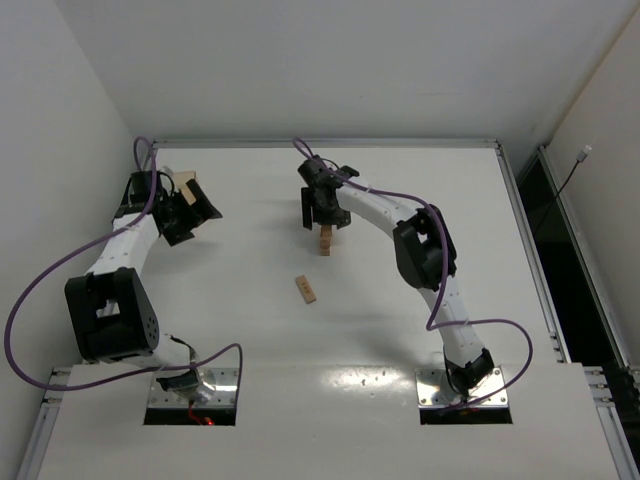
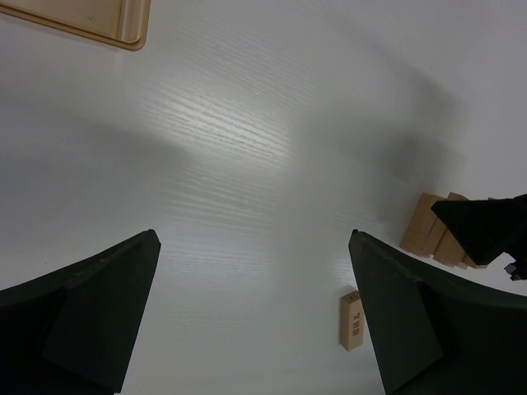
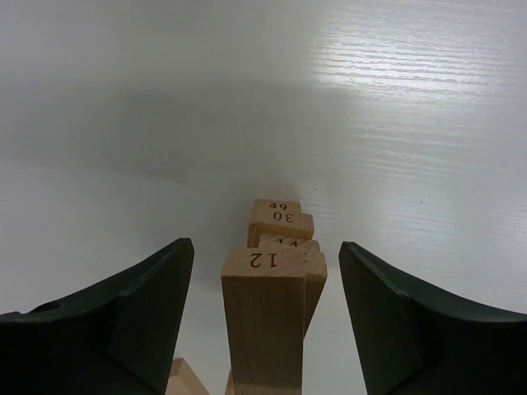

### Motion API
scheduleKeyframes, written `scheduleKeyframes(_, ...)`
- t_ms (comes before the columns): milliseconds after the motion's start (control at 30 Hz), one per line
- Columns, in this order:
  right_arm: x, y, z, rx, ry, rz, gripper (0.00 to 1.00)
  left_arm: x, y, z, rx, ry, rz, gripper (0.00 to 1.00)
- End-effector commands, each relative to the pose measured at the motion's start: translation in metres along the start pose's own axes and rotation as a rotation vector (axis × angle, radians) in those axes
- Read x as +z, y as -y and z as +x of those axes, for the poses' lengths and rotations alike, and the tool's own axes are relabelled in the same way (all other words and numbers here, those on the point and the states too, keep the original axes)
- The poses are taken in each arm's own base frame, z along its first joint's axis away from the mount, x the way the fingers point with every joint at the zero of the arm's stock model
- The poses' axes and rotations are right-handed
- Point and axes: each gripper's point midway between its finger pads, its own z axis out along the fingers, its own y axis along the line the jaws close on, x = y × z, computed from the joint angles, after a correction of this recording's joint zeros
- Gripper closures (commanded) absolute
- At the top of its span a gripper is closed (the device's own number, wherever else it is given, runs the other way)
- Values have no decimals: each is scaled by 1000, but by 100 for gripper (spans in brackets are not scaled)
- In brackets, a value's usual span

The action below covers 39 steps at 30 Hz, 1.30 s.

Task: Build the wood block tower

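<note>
The white, faintly grained table [image 1: 250, 330] stands between pale walls [image 1: 300, 60], the wood block tower [image 1: 325, 241] near its centre. The right gripper [image 3: 265, 244] straddles the tower's top block, fingers apart (gaps both sides); the left gripper [image 2: 254, 239] is spread wide, holding nothing. The tower's base is cut off in the right wrist view, its layers indistinct from above.

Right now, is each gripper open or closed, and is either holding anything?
Left gripper: open, holding nothing.
Right gripper: open, fingers either side of the wood block tower, gaps on both sides, not gripping it.
</note>
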Motion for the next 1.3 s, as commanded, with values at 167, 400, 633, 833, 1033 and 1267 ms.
scheduleKeyframes(167, -60, -15, -54, 10, 191, -46, 35, -1, 1, -4, -4, 22, 31, 0)
scheduleKeyframes(400, -75, -13, -63, 19, 226, -46, 40, 1, 0, -1, -16, 13, 27, 0)
scheduleKeyframes(633, -74, -7, -61, 32, 212, -33, 45, 0, 1, 0, -16, 10, 35, 0)
scheduleKeyframes(833, -69, -6, -57, 37, 196, -25, 42, 0, 1, 0, -16, 10, 35, 0)
scheduleKeyframes(1033, -63, -4, -50, 39, 173, -12, 45, 2, 2, -2, -16, 9, 35, 0)
scheduleKeyframes(1267, -50, 8, -45, 59, 142, 15, 45, 2, 2, -2, -16, 10, 35, 0)
